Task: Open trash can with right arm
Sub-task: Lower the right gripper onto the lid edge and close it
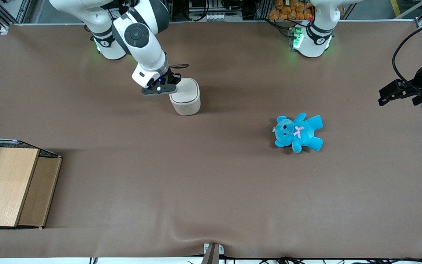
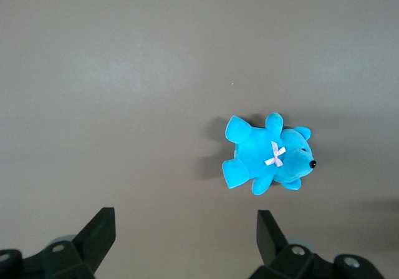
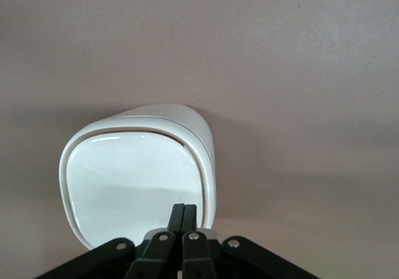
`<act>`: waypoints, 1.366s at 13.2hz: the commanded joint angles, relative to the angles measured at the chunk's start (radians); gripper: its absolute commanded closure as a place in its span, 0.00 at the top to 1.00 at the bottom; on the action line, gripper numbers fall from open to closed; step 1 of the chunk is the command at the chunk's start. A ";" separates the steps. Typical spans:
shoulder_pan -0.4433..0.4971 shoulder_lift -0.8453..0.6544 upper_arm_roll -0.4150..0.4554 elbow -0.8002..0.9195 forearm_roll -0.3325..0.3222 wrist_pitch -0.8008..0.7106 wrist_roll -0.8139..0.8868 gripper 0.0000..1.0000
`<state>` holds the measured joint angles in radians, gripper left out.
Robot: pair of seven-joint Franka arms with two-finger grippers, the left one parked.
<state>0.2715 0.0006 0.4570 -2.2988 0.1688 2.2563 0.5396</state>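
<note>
From the front we see the right arm point(image 1: 137, 36) reaching down over the brown table point(image 1: 211, 183), its gripper point(image 1: 164, 88) poised just above one edge of the cream-white trash can point(image 1: 185, 97), whose lid lies flat and shut. A blue teddy point(image 1: 299, 132) lies well apart, toward the parked arm's end, and a wooden box with wire mesh point(image 1: 11, 185) sits nearer the camera. The left wrist view shows only the teddy point(image 2: 268, 157) on bare table. In the right wrist view the gripper point(image 3: 184, 220) has its jaws pressed together over the trash can's point(image 3: 137, 179) lid rim, likely so that we can push there and tip the lid.
</note>
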 commanded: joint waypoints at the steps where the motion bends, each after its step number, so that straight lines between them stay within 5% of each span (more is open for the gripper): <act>1: 0.023 0.019 -0.001 -0.014 0.003 0.045 0.028 0.00; 18: 0.025 0.078 -0.001 -0.054 -0.023 0.137 0.039 0.00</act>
<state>0.2898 0.0647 0.4566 -2.3304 0.1653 2.3576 0.5544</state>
